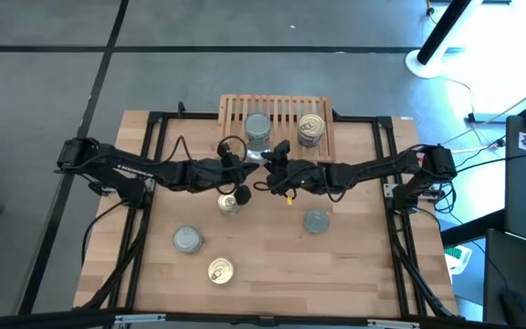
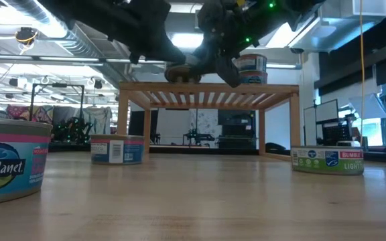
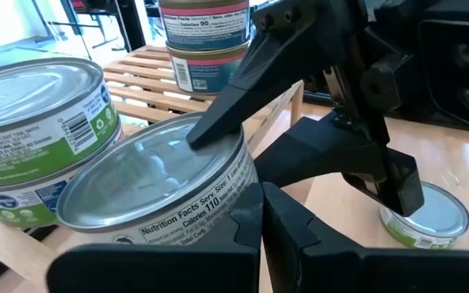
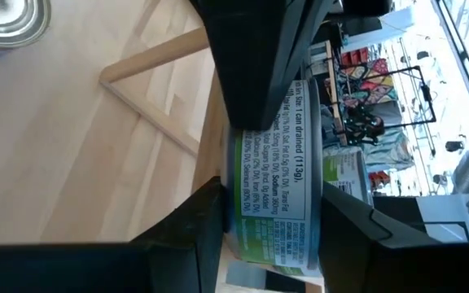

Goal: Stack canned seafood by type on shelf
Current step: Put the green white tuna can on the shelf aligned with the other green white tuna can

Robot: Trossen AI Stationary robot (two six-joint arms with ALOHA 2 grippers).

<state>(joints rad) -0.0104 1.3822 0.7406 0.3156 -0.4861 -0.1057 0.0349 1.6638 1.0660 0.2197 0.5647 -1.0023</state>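
Note:
The light-wood shelf [image 1: 281, 108] stands at the table's far edge. It carries a stack of two silver-topped tins [image 1: 257, 129] and a stack of tins [image 1: 310, 128] with a gold top. My right gripper [image 4: 271, 236] is shut on another silver-topped tin [image 3: 153, 179], raised at the shelf's near edge beside the shelf's silver tins [image 3: 31, 122]. My left gripper [image 3: 260, 216] is shut, its tips at that held tin's side wall. The other tins rest flat on their bottoms on the table. My right gripper pinches the silver-topped tin between its two fingers, one finger [image 3: 234, 106] lying on the flat top [image 3: 161, 159] and the other [image 3: 316, 155] under the bottom. The fingers come level from the table's right. The tin is lifted clear and slightly tilted. My left gripper has its shut fingertips [image 3: 247, 213] at the tin's labelled side wall [image 3: 210, 213], coming from the table's left; whether they touch it, I cannot tell.
On the table in front of the shelf lie a gold-topped tin [image 1: 229, 203], a silver-topped tin [image 1: 187, 239], another gold-topped tin [image 1: 220, 270] and a silver-topped tin [image 1: 315, 221]. A black frame [image 1: 144, 183] runs along the table's sides.

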